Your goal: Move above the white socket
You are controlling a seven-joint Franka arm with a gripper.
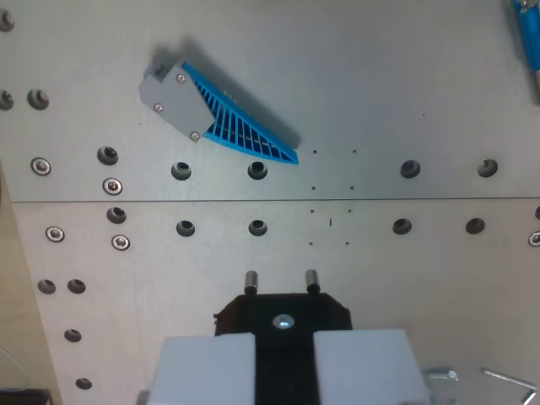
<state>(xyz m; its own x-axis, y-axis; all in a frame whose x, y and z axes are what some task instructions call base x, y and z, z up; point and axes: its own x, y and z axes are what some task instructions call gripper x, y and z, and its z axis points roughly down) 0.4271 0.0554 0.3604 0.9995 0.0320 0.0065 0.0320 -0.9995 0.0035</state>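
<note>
Wrist view shows, nearest the bottom edge, the gripper (284,359): two pale, flat-faced fingers (207,367) clenched on a black plug (283,312) with a centre screw and two metal pins pointing up the frame. Beyond lies the smooth grey metal plate (405,101), drilled with rows of round holes and crossed by a seam. Farther, upper left, sits a grey block with a blue ribbed wedge (221,112). A white socket I cannot make out anywhere.

No text, label, brand or number can be read anywhere — the metal plate (405,101) and the grey-and-blue part (221,114) carry no legible markings.
</note>
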